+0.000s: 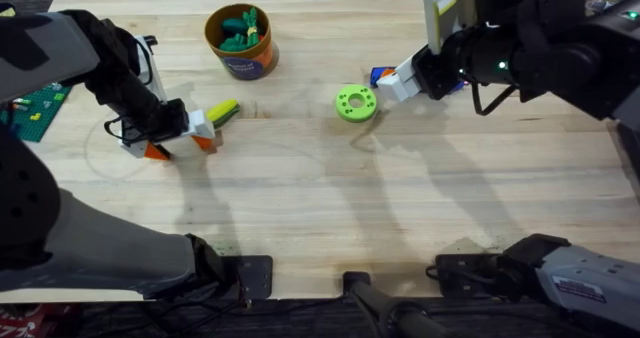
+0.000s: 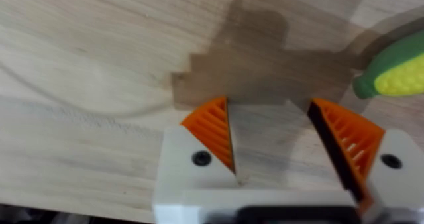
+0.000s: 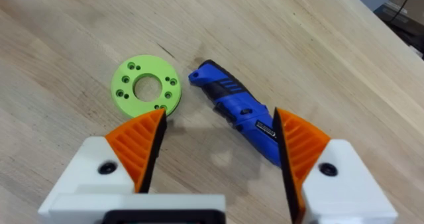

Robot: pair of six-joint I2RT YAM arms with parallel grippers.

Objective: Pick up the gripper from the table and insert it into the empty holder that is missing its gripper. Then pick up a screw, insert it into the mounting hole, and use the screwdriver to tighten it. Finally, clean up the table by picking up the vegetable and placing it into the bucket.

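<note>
L jaws [image 2: 271, 141] spread wide, nothing btwn them, low over bare tabletop [image 1: 300, 198]. Vegetable [image 1: 222, 111] lies on the wood just beside L jaws, not gripped. R jaws [image 3: 218, 151] also wide open, empty, above blue screwdriver [image 3: 235, 108]; green disc [image 3: 146, 85] next to it. Bucket [image 1: 241, 42] at far edge, green toy pcs inside.

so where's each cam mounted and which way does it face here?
Overhead: above the arm bases, looking down and forward over the table; both arms in view, left hand by the vegetable, right hand by the green disc.
Left wrist: on the left arm, facing the tabletop; own open hand, vegetable at the edge.
Right wrist: on the right arm, facing down; own open hand, green disc, blue tool.
Shared: overhead and left wrist both show the vegetable; overhead and right wrist both show the disc.
</note>
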